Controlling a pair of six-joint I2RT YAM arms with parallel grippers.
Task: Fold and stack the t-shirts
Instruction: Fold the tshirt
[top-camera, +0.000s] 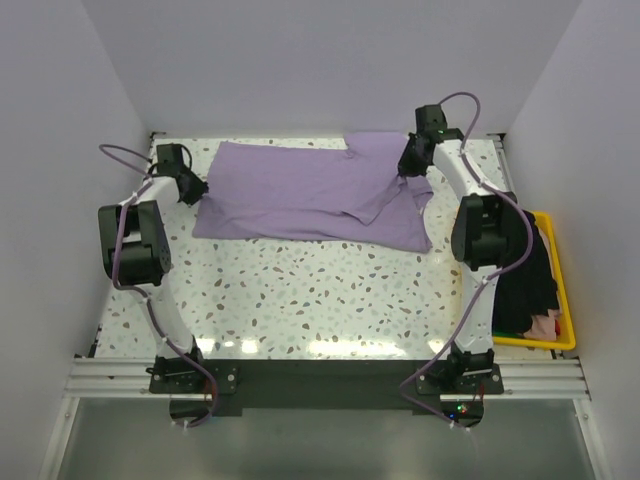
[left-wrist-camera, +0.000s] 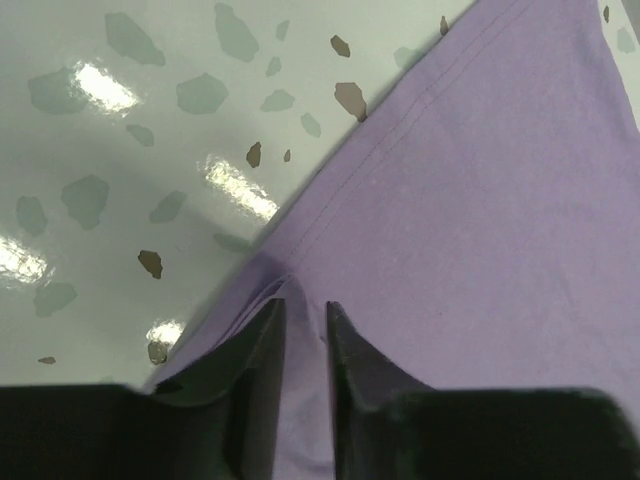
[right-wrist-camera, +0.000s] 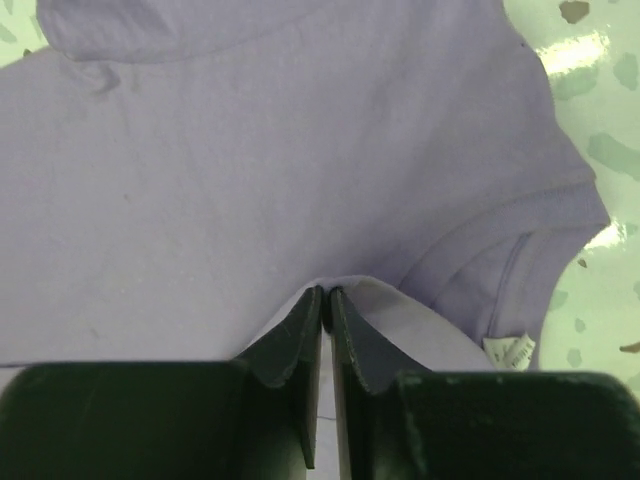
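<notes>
Lavender t-shirt (top-camera: 310, 195) | right pincer (right-wrist-camera: 326, 291) pinching fold | black t-shirt (top-camera: 540, 290) partly behind right arm (top-camera: 485, 235)

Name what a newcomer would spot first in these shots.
The lavender t-shirt sprawls across the far half of the speckled table, with part of it flipped over itself on the right. An arm sits at each end. The right gripper pinches a fold near the neck label, and the left gripper is at the left hem, jaws slightly apart. A yellow bin of dark garments sits at the table's right edge.
</notes>
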